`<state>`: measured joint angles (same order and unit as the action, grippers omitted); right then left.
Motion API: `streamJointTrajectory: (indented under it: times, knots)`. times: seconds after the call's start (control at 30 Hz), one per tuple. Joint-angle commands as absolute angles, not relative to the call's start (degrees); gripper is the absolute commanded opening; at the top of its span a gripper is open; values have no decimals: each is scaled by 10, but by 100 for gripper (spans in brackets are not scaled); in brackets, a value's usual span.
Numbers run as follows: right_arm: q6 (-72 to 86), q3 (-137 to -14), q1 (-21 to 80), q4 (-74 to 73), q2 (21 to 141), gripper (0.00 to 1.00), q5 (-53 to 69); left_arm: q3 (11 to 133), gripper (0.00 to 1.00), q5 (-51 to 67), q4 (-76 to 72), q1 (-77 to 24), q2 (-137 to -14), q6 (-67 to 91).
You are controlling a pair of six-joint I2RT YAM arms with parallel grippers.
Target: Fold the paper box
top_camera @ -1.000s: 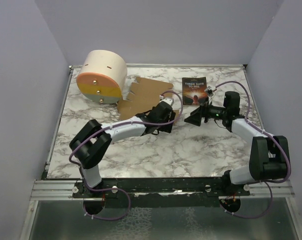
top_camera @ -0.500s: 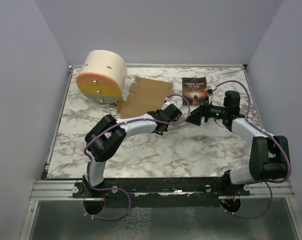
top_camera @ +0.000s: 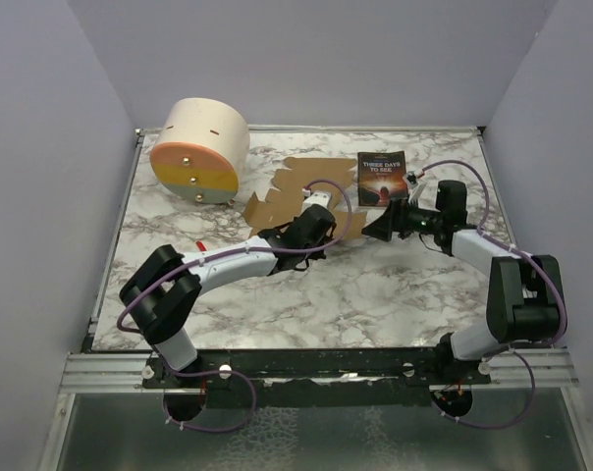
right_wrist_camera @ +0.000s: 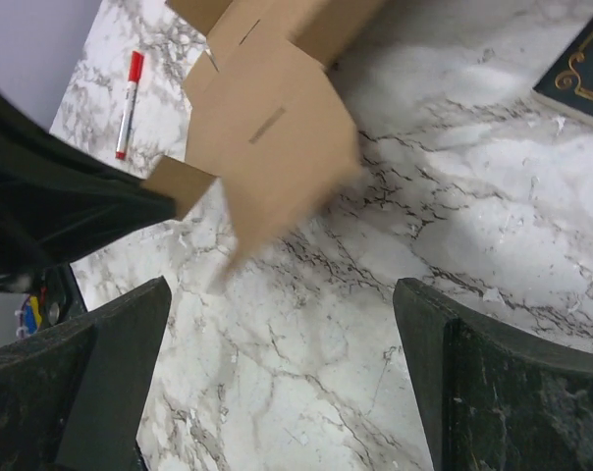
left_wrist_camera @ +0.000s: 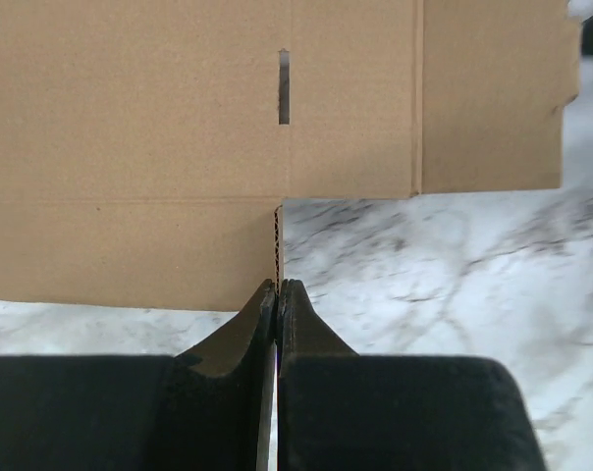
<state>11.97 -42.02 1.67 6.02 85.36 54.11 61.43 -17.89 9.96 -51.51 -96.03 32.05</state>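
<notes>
- Cream cylinder point(top_camera: 198, 147) at the rear left of the marble table point(top_camera: 395, 294).
- Red marker point(right_wrist_camera: 130, 103) lies on the marble near the left arm.
- Paper box point(top_camera: 287, 186): mostly flat sheet, mid-table, between cylinder and book.
- Left gripper point(left_wrist_camera: 278, 289): fingers pinched tight on a near flap of the box, seen edge-on.
- Dark book point(top_camera: 382, 177) is just right of the box.
- Right gripper point(right_wrist_camera: 282, 289): jaws spread wide, holding nothing, near the box's right side.

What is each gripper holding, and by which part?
Left gripper: shut on the flat brown cardboard box sheet, pinching a flap's corner edge. Right gripper: open, holding nothing.
</notes>
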Motion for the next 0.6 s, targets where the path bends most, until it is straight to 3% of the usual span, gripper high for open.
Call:
streamJointTrajectory:
  times: [0.0,0.23,0.57]
  knots:
    - [158,-419,16,66,887,94,506,606,0,-136,32,-518,-935,377]
    - [211,-414,17,92,912,88,537,625,0,-130,34,-530,-956,375]
    - [252,-408,17,121,898,88,567,643,0,-131,40,-546,-986,369]
